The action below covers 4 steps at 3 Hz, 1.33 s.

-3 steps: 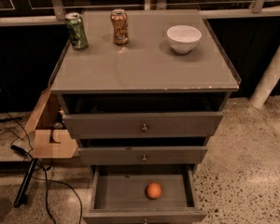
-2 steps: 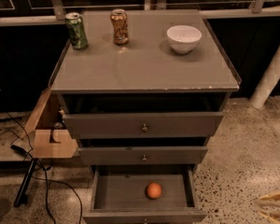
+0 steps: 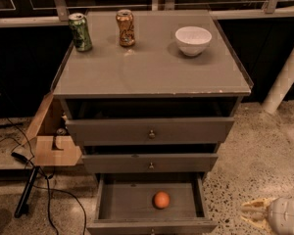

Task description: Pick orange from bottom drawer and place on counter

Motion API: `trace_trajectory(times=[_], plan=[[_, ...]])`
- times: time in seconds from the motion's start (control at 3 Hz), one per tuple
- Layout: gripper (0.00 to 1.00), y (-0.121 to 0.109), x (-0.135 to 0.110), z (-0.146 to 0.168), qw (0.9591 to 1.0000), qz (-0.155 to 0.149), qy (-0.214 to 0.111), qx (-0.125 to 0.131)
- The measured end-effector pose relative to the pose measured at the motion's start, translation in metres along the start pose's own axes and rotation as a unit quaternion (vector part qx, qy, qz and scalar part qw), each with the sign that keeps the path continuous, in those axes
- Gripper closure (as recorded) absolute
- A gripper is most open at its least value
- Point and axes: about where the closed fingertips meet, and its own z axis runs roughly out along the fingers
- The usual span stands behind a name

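While the pale, rounded gripper (image 3: 257, 212) hangs low at the right over the speckled terrazzo floor (image 3: 250, 151), well apart from the cabinet, whether it is open or closed cannot be told. The smooth, round orange (image 3: 161, 199) lies on the flat grey floor of the pulled-out bottom drawer (image 3: 122, 202), right of centre. Above, two grey drawers with small metal knobs stand slightly open. On the matte grey counter (image 3: 152, 67), its front edge chipped, stand a green can (image 3: 80, 32), a copper can (image 3: 125, 28) and a white bowl (image 3: 193, 40).
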Motion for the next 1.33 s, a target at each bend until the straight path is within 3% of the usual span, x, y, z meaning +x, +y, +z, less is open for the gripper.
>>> trace_trajectory(times=[0.33,0.67,1.0,1.33], plan=[[1.00,0.000,0.000,0.000,1.0000,0.000,0.000,0.000],[1.00,0.003,0.018,0.025,0.9998,-0.018,0.012,0.001],[1.00,0.000,0.039,0.086,0.9991,-0.041,0.013,-0.006],[1.00,0.007,0.061,0.170,0.9986,-0.044,-0.003,-0.030]])
